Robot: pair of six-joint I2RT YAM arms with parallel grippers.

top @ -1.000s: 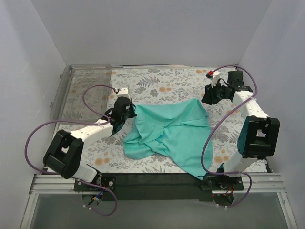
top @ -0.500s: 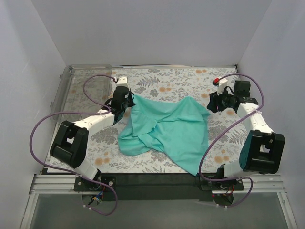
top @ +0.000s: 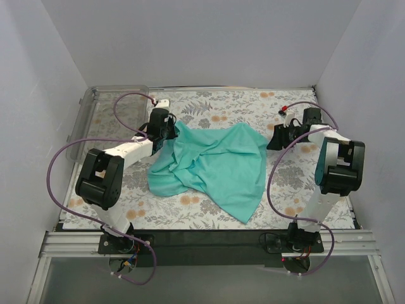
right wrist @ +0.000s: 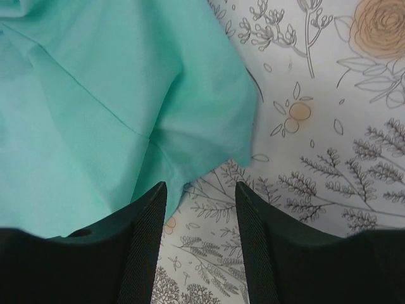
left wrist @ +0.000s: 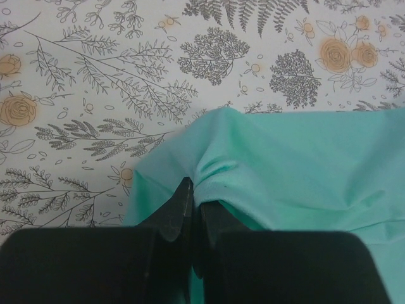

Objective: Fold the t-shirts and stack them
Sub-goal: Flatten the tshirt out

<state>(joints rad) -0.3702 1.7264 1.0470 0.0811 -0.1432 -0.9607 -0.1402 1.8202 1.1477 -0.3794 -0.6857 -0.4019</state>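
The left gripper (left wrist: 192, 212) pinches the far-left edge of the teal t-shirt (top: 215, 166), probably to pull it flat. The right gripper (right wrist: 200, 231) hangs spread beside its far-right corner.

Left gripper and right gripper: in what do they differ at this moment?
The left gripper is shut, pinching a fold of the t-shirt; the right gripper is open and holds nothing. The left gripper sits at the t-shirt's far-left edge, the right gripper beside its far-right edge, with the fabric's edge just ahead of its fingers. Both are low over the floral table.
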